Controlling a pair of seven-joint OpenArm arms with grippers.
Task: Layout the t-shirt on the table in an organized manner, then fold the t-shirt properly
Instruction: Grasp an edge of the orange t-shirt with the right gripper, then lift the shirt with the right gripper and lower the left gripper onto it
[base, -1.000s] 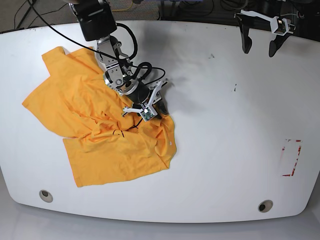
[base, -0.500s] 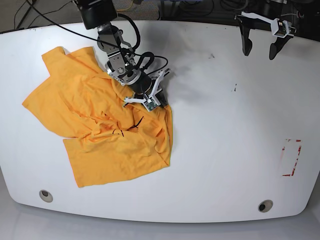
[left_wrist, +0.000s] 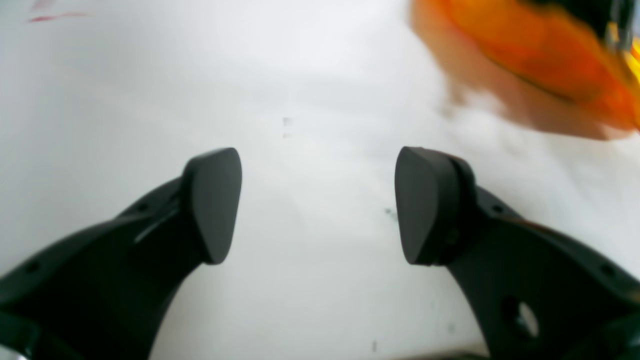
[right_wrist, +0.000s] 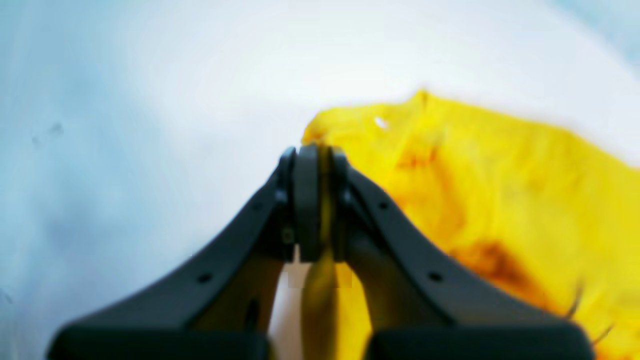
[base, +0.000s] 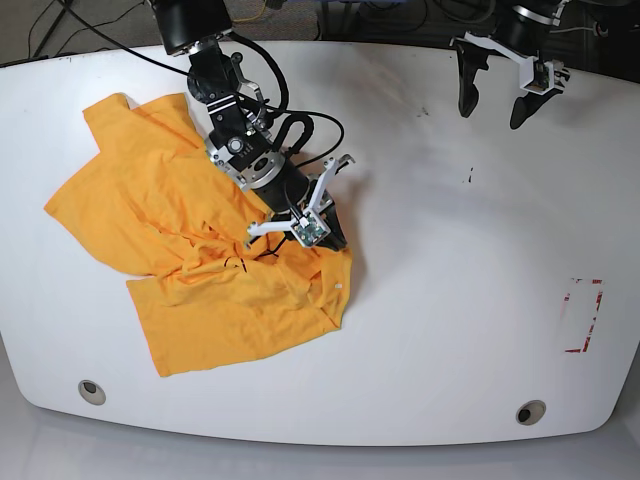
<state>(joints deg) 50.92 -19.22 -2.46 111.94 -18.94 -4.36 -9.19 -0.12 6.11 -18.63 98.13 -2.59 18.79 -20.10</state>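
Note:
The orange-yellow t-shirt lies crumpled on the left half of the white table, with a thin black thread near its middle. My right gripper is raised well above the shirt's right edge and shut on a fold of it. In the right wrist view the gripper has yellow cloth pinched between its pads. My left gripper is open and empty above the table's far right. In the left wrist view this gripper is wide open, with the shirt blurred at upper right.
A red-outlined rectangle mark is near the right edge. Two grey grommet holes sit near the front edge. Small dark specks dot the table. Black cables loop around the right arm.
My right gripper, holding the shirt's edge, has moved up. My left gripper has shifted left, still open.

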